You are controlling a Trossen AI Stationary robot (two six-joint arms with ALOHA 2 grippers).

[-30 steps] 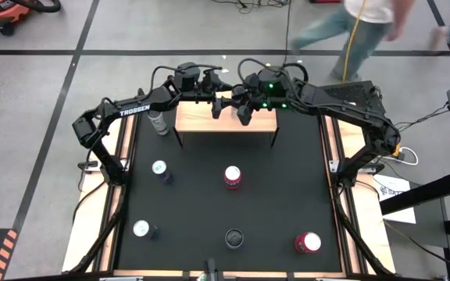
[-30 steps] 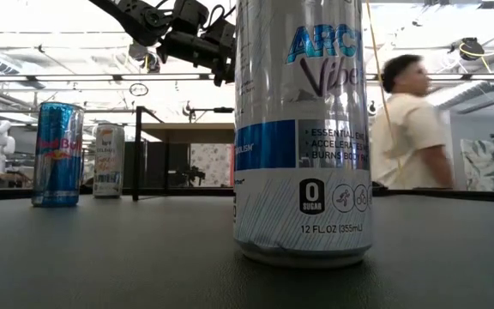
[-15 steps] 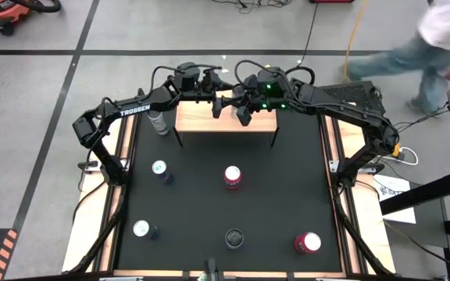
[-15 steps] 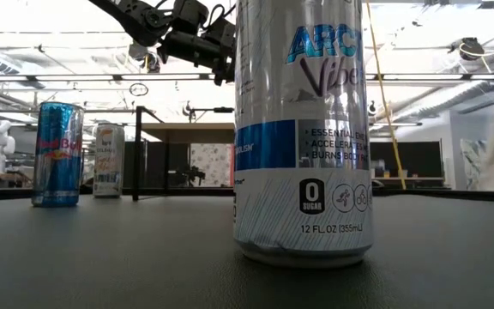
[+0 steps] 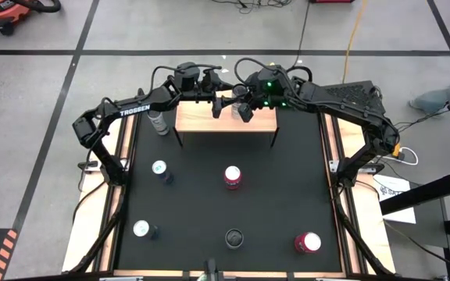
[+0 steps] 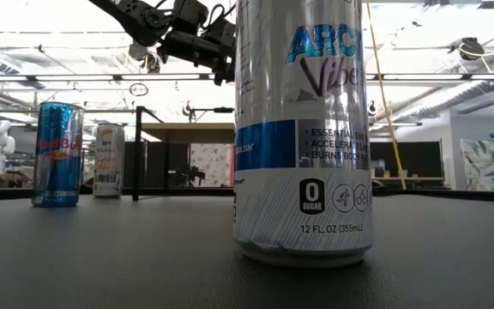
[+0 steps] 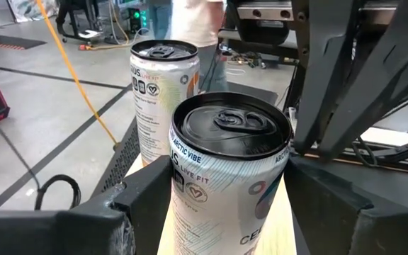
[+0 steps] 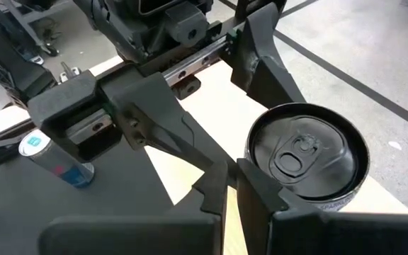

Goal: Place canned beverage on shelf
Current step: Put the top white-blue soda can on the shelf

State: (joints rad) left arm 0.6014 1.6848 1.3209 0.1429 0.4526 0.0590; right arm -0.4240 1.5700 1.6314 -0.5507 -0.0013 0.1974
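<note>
Left gripper (image 5: 217, 105) holds a black-topped Arctic Vibe can (image 7: 229, 177) between wide-set fingers on the light-wood shelf (image 5: 198, 121); just beside it, the right gripper (image 5: 244, 112) hovers with fingers pressed together, empty.

The shelf (image 5: 226, 119) stands at the counter's (image 5: 280, 195) twelve o'clock edge; a can (image 5: 233, 176) sits mid-counter, another (image 5: 307, 243) at five o'clock

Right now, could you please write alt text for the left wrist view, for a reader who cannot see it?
The left tool holds a black-topped can between its dark fingers, standing upright on the light-wood shelf. A second can stands upright just behind it, and the right arm's dark frame crosses close by. Grey floor with an orange cable lies beyond.
</note>
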